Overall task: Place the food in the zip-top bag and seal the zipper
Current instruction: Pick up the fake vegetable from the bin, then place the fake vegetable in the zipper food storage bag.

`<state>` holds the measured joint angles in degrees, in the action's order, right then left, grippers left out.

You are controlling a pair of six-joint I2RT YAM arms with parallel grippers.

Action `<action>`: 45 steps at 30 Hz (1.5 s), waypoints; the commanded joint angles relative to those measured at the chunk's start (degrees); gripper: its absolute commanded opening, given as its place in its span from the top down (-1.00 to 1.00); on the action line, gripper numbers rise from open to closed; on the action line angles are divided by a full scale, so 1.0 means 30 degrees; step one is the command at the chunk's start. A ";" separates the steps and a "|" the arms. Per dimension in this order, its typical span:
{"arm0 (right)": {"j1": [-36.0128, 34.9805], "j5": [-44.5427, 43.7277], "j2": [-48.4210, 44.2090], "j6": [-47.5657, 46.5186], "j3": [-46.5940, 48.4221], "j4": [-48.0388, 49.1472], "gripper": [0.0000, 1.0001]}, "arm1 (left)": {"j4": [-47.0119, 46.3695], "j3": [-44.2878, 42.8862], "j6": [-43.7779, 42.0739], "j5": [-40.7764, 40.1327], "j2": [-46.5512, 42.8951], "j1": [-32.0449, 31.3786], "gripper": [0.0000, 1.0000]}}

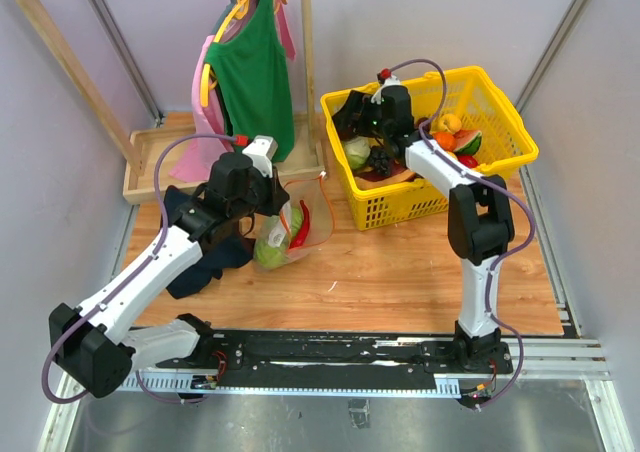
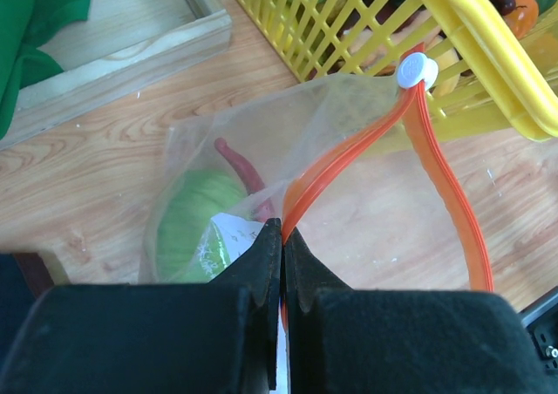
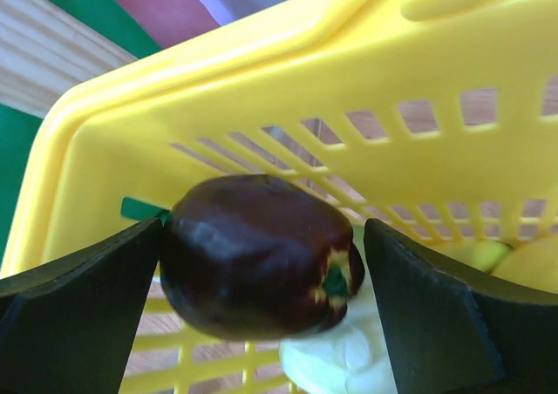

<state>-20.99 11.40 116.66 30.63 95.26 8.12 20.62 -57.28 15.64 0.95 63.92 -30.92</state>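
The clear zip-top bag lies on the wooden table with its mouth open towards the basket. It holds a round green piece and a red chilli. My left gripper is shut on the bag's mouth edge at the orange-red zipper, beside the white label. The zipper's white slider sits at the far end. My right gripper is open inside the yellow basket. A dark purple toy fruit sits between its fingers, touching the left one with a gap at the right one.
The yellow basket at the back right holds more toy food: a pale green cabbage, dark grapes, orange and red pieces. A wooden clothes rack with a green shirt stands at the back left. A dark cloth lies under my left arm.
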 commanded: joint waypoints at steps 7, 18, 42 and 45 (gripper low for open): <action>0.0390 0.1606 0.1683 0.2050 0.0844 0.3318 -0.78 | -0.0433 0.0021 -0.0232 -0.0181 0.0306 0.0096 0.99; 0.1027 0.1485 -0.2171 0.0808 -0.2225 0.3708 -0.31 | -0.0513 0.0079 -0.0145 0.0062 0.0041 0.0081 0.99; -0.1886 -0.0628 -1.4794 -0.5918 -0.8395 -0.2526 -0.25 | -0.0780 0.0225 0.0264 0.1355 -0.0420 0.0070 0.99; -0.3371 -0.0787 -1.5781 -0.6886 -0.8839 -0.3322 -0.25 | -0.0780 0.0239 0.0316 0.1555 -0.0471 0.0081 0.99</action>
<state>-25.98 10.90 73.34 15.94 70.32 2.33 20.16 -57.06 16.14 4.12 63.96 -30.92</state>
